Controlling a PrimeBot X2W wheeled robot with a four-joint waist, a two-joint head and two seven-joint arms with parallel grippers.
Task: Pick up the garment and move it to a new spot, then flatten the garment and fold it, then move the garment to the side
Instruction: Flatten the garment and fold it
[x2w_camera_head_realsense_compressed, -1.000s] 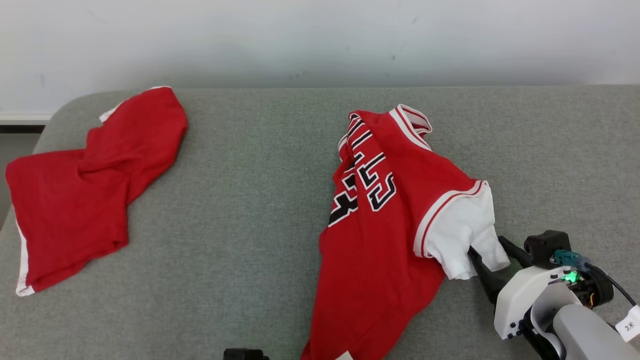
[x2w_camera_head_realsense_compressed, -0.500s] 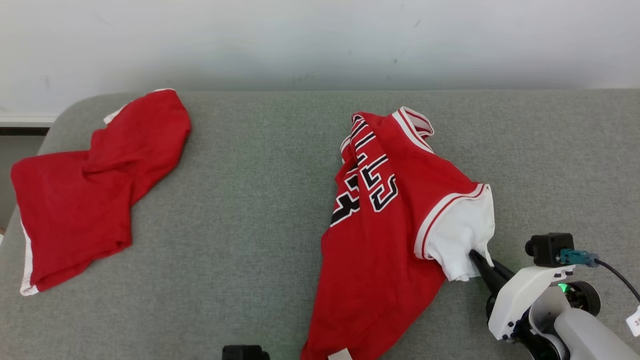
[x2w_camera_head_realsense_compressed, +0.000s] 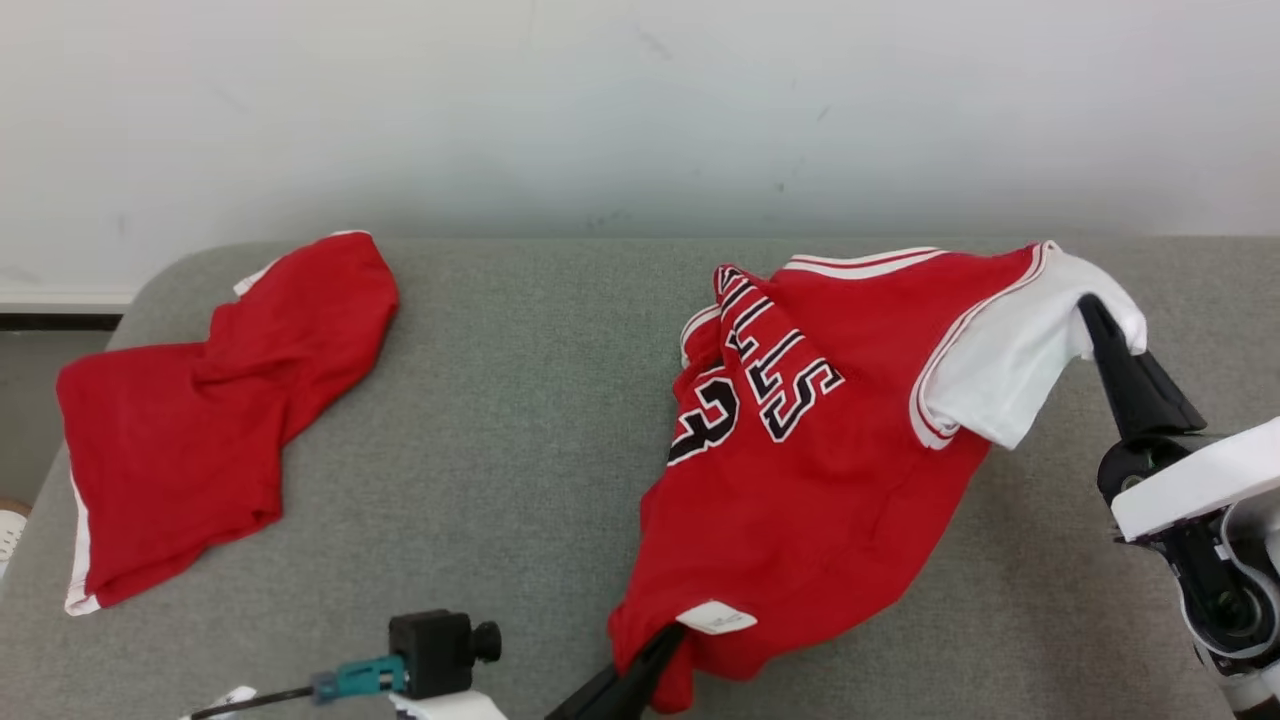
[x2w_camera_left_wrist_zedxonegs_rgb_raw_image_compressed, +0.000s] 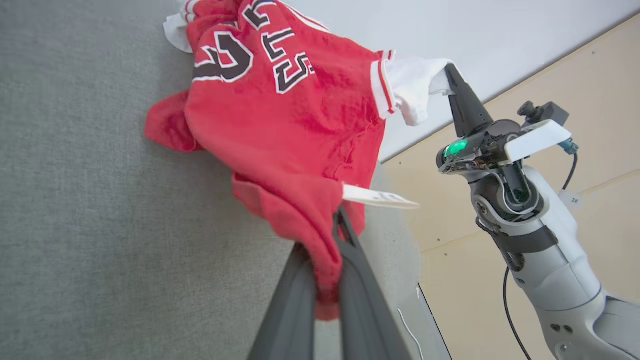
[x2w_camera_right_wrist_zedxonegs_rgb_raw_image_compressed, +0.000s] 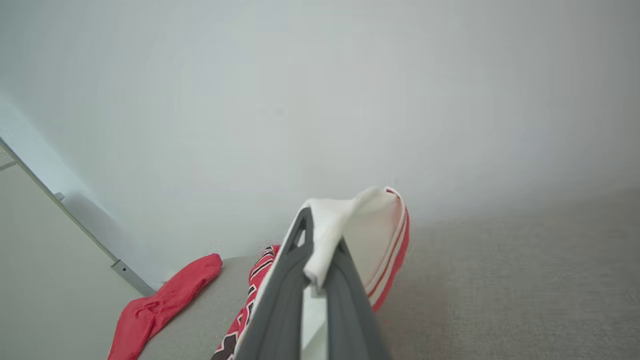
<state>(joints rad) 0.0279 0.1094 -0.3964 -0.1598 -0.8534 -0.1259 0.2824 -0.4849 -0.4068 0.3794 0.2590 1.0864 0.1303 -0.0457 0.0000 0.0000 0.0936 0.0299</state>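
Across the head view, we are noticing the main change. The right gripper, which was lying open beside the white sleeve low on the right a second ago, is now pinching that sleeve and holding it up at the upper right. The left gripper is clamping the red hem at the bottom centre. We are judging that the pick-up is under way, with the carry to a new spot coming next. The jersey is stretching between the two grips, its middle still sagging onto the grey cushion, its black-and-white lettering crumpling toward its left edge. Red shorts are lying at the left, well apart.

Along the left wrist view, we are seeing those fingers closed on a bunched fold of hem at lower centre, with a white label jutting out just beside them.

Along the right wrist view, the fingers are squeezing together on white sleeve cloth at lower centre, red trim curving behind.
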